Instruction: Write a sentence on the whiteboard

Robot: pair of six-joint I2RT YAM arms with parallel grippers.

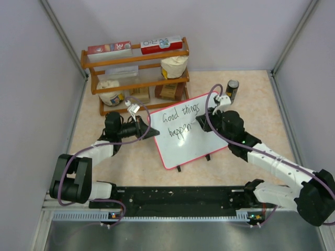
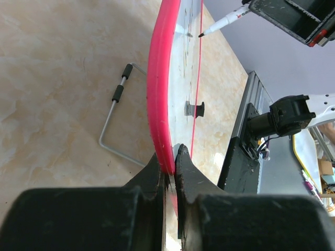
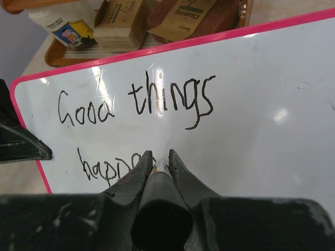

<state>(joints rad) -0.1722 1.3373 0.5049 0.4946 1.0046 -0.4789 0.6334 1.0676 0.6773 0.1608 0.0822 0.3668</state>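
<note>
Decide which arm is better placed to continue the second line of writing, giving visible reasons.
Right. The right gripper holds the marker, tip at the end of the sentence; the left gripper is clamped on the edge of the whiteboard, steadying it.

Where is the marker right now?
The marker sits in the right gripper, its tip at the end of the whiteboard's second written line, below "things"; it shows top right in the left wrist view.
</note>
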